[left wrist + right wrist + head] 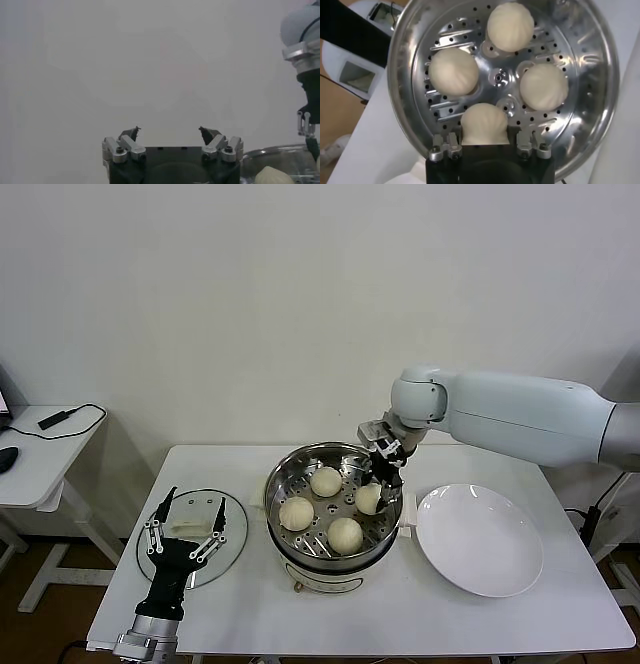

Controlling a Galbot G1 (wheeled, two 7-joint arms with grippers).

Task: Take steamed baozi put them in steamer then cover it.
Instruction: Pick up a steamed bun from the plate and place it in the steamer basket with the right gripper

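We see the steamer (333,514) at the middle of the white surface (420,604), with all four steamed baozi (325,481) on its perforated tray. Our right pincer (384,479) reaches inside at the pot's three o'clock rim, its fingers close on either side of the bun (484,123) there; we cannot tell whether they still grip it. Our left pincer (186,524) hovers wide open and empty over the glass lid (192,536) at nine o'clock. A white plate (480,539) lies at three o'clock.
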